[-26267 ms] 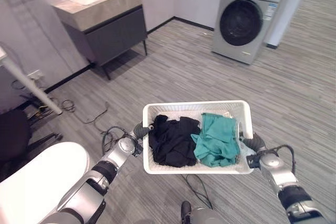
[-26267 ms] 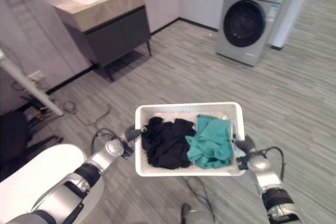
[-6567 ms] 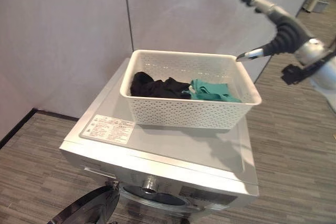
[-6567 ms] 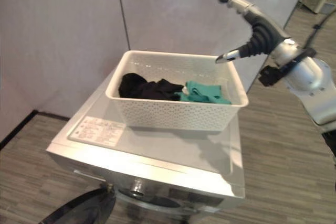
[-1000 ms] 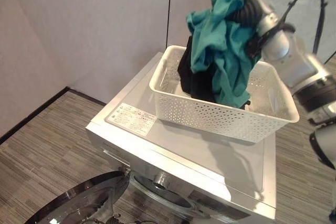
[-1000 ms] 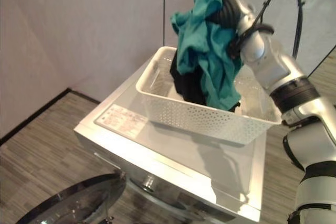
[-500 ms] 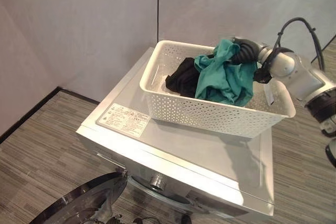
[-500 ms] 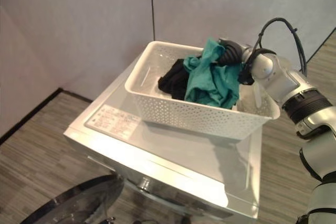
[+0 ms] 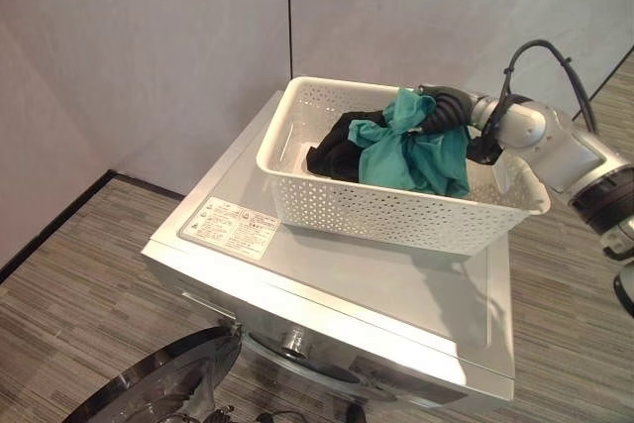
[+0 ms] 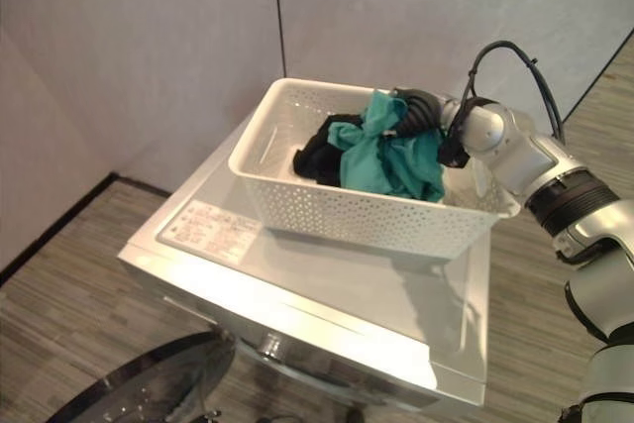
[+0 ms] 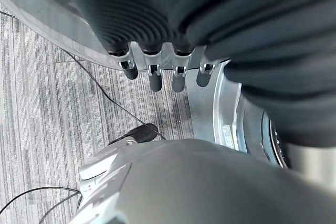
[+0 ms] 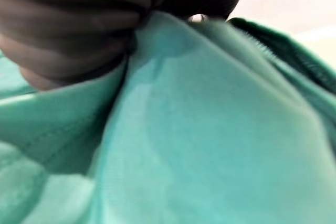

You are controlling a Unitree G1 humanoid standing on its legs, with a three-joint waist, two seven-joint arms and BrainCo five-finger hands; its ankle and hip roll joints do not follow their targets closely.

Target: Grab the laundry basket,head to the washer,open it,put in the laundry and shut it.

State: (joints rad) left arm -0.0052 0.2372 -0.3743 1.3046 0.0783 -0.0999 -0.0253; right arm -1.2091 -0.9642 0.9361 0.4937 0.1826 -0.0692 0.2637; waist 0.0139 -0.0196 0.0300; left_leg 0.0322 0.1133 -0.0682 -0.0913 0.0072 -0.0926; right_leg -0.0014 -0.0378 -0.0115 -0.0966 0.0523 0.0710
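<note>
Right hand [image 9: 446, 112] was buried in the teal garment [image 9: 421, 151] in the basket [image 9: 396, 215], grip hidden, can't tell. Soft, floppy cloth; probably best grabbed bunched mid-fold.

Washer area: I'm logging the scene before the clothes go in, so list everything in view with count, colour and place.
Washing machine: one, silver-grey, by the wall, door swung open low in front.
Laundry basket: one, white, perforated, on the washer's top.
Teal garment: one, bunched in the basket's right part.
Black garment: one, in the basket left of the teal one.
Label: one, white, on the washer's top, front left.
Right hand: in the basket, buried in the teal garment.
Left hand: fingers straight, over the floor.
</note>
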